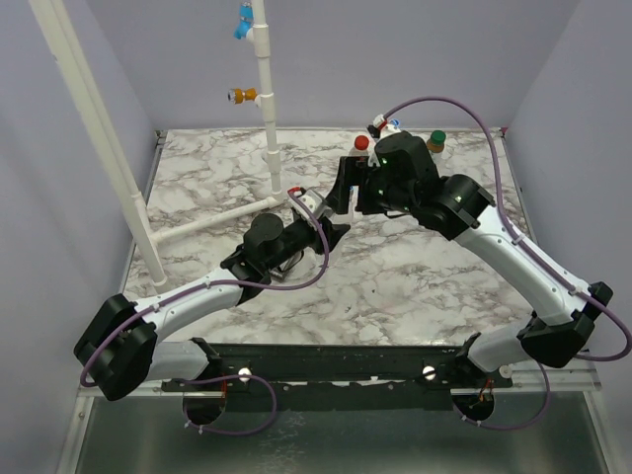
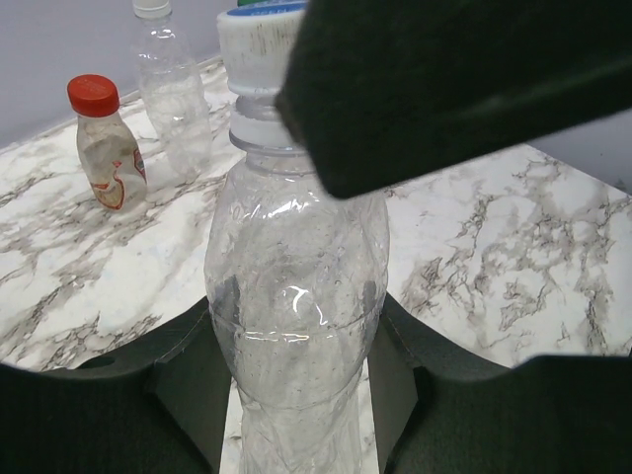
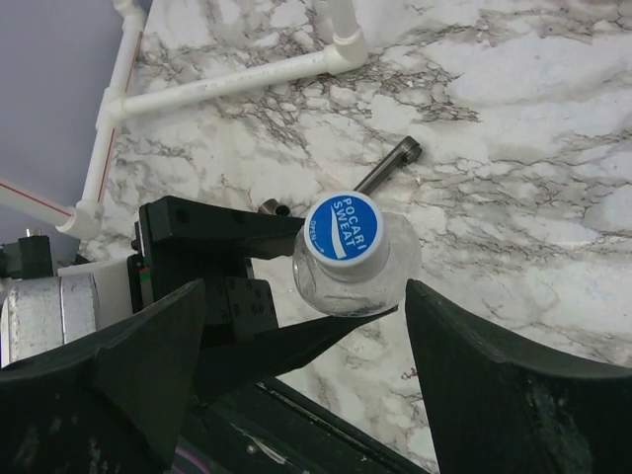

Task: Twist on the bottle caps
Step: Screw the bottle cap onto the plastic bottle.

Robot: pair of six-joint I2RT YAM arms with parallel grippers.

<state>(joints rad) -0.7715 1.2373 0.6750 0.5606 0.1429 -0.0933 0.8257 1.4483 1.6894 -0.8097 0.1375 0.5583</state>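
My left gripper (image 2: 296,308) is shut on the lower body of a clear bottle (image 2: 294,257) and holds it upright over the table; it also shows in the top view (image 1: 332,233). A white-and-blue cap (image 3: 343,229) sits on the bottle's neck (image 2: 259,44). My right gripper (image 3: 306,296) is open right above it, one finger on each side of the cap and apart from it (image 1: 348,190). At the back stand a red-capped bottle with a reddish label (image 2: 104,143), a clear bottle with a white cap (image 2: 173,89), and a green-capped one (image 1: 436,140).
A white pipe frame (image 1: 269,99) stands at the back left with a blue fitting (image 1: 243,25) and an orange fitting (image 1: 242,96); its foot runs along the table (image 3: 237,84). Grey walls close the table on three sides.
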